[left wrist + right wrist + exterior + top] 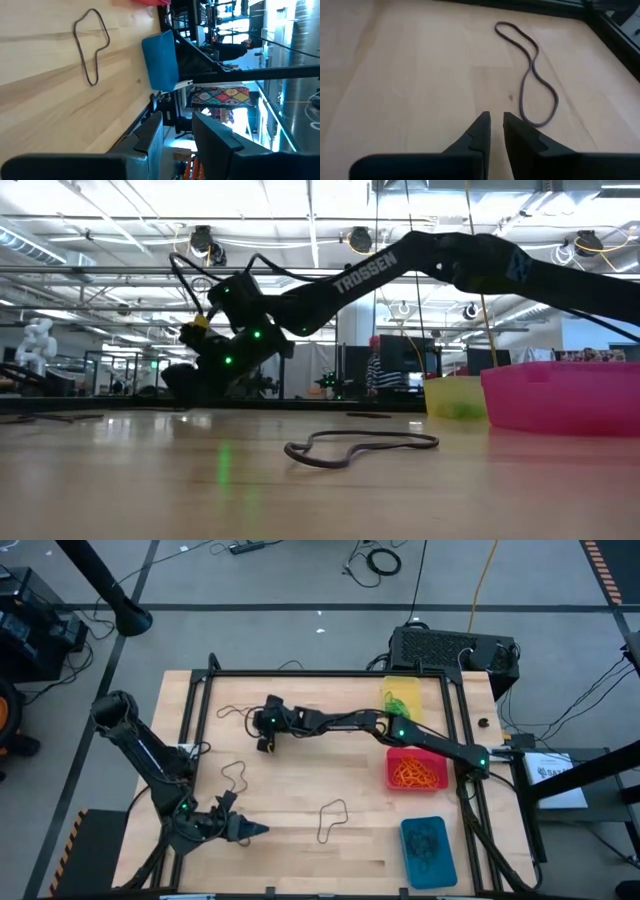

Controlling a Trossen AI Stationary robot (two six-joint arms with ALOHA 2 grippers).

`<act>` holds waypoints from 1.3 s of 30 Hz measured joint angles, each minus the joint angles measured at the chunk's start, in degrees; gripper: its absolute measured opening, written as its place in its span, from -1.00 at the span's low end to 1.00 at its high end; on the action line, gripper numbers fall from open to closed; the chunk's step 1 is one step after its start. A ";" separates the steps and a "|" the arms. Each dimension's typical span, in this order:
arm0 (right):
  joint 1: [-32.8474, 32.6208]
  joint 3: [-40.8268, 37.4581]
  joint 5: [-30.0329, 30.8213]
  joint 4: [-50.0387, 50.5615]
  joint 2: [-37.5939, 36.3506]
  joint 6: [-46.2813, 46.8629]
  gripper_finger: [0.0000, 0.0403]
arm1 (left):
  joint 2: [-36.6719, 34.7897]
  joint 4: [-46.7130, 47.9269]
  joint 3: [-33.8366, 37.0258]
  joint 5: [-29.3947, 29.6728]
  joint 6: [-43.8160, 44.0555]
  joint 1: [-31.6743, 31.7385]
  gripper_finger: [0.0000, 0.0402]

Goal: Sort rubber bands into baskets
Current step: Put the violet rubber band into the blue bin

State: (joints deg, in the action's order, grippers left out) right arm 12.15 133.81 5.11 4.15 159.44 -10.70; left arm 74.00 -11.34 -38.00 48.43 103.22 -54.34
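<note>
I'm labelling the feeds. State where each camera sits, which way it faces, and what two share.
High: above the table, looking straight down; both arms, left gripper and right gripper show.
Low: at tabletop height, looking level across a dark rubber band into the room; the right arm shows.
Left wrist: on the left arm, facing the blue basket; its open gripper shows.
Right wrist: on the right arm, angled down at another band; its gripper shows.
Shared: high and left wrist both see the blue basket.

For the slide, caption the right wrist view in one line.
Right tool low over the wooden table, fingers nearly together, beside a dark rubber band.
</note>
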 joint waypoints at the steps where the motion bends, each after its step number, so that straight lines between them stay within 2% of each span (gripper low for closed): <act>1: 0.17 0.07 -0.75 -0.02 0.00 0.01 -0.77 | 0.00 -0.30 0.00 0.02 0.00 0.01 -0.44; 7: 1.30 0.17 -6.66 3.50 -1.11 3.35 -0.81 | -0.11 0.09 -0.01 0.51 -0.23 0.40 -0.44; 11: 1.36 1.04 -6.60 13.85 -5.93 3.90 -0.80 | -3.70 10.34 -0.04 -1.66 -0.03 2.49 -0.44; 14: 1.75 1.04 -6.55 23.85 -12.93 4.21 -0.81 | -10.88 23.68 -0.04 -5.63 -1.44 6.05 -0.44; 17: 2.51 1.63 -6.69 34.37 -19.19 4.52 -0.82 | -19.93 40.21 -0.07 -13.23 -4.81 11.02 -0.46; 20: 2.76 1.26 -7.63 46.14 -22.35 7.76 -0.82 | -27.27 58.92 -0.07 -21.28 -6.83 16.72 -0.51; 22: 2.12 1.05 -12.16 51.32 -23.28 9.88 -0.82 | -30.71 67.77 -0.07 -25.75 -10.40 20.59 -0.55; 24: 0.81 1.02 -18.58 55.47 -24.99 12.06 -0.82 | -32.98 72.78 0.27 -30.08 -15.94 24.30 -0.58; 27: -2.38 1.47 -25.03 57.94 -25.97 14.27 -0.82 | -34.10 70.57 2.06 -40.51 -27.65 28.44 -0.60; 29: -5.38 1.27 -24.36 59.31 -25.09 15.01 -0.82 | -33.37 66.75 3.47 -47.59 -36.11 29.39 -0.61; 31: -8.38 0.97 -22.26 58.46 -23.89 15.03 -0.82 | -32.21 62.07 4.63 -52.12 -44.75 29.22 -0.61; 34: -12.22 1.09 -18.73 55.21 -23.66 16.62 -0.82 | -29.96 57.47 6.05 -53.55 -54.19 28.30 -0.61; 39: -15.62 1.22 -15.43 50.44 -23.73 22.28 -0.82 | -24.14 57.54 6.29 -49.09 -64.44 27.25 -0.61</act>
State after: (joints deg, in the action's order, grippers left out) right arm -3.47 135.03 -10.33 54.59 135.71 11.58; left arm 49.86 46.19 -31.70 -0.67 38.78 -27.09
